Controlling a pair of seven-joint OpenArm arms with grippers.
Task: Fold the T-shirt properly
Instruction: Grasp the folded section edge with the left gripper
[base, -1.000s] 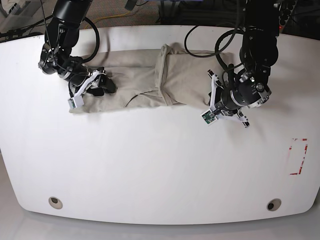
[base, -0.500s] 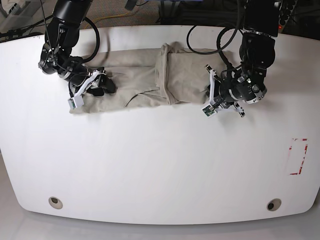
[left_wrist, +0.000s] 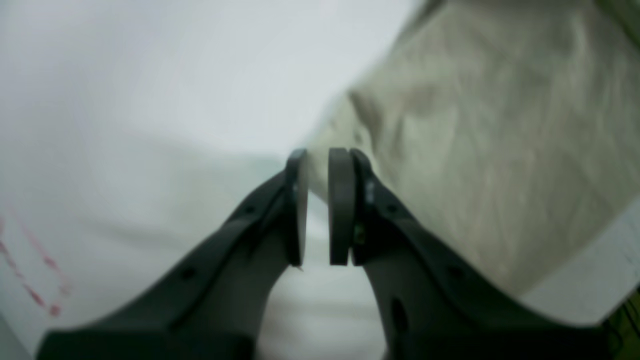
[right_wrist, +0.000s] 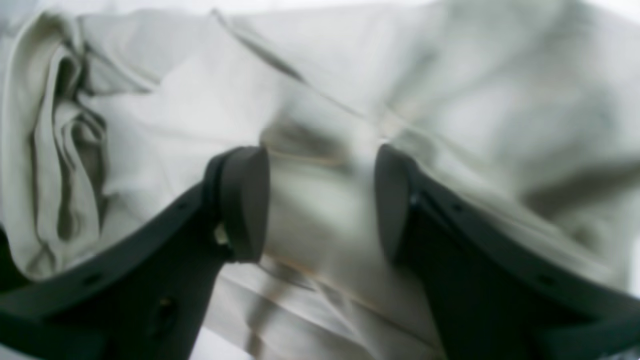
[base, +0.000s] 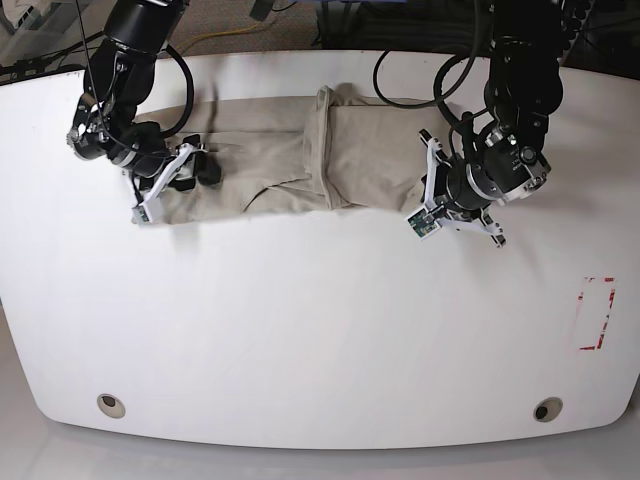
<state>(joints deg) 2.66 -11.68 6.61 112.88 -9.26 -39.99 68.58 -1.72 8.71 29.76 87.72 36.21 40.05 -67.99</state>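
Here the T-shirt (base: 300, 160) lies as a long band across the far side of the white counter (base: 300, 330), one end already doubled over toward the middle. The left tool (left_wrist: 317, 207) sits at the band's near corner on its own side, its pads nearly together with only a thin gap; the wrist view shows no cloth between them, so I judge it holds nothing. The right tool (right_wrist: 320, 200) hangs over the rumpled far end with its jaws spread wide, fabric lying under and between the fingers (right_wrist: 245, 200) but not pinched.

To do this step well, I would say each tool should take a clean bite of all layers at its end, right at the edge. Both ends should lift evenly, so the band does not twist. The bunched folds by the right tool look likely to drag; smoothing them first would help the fold land square.
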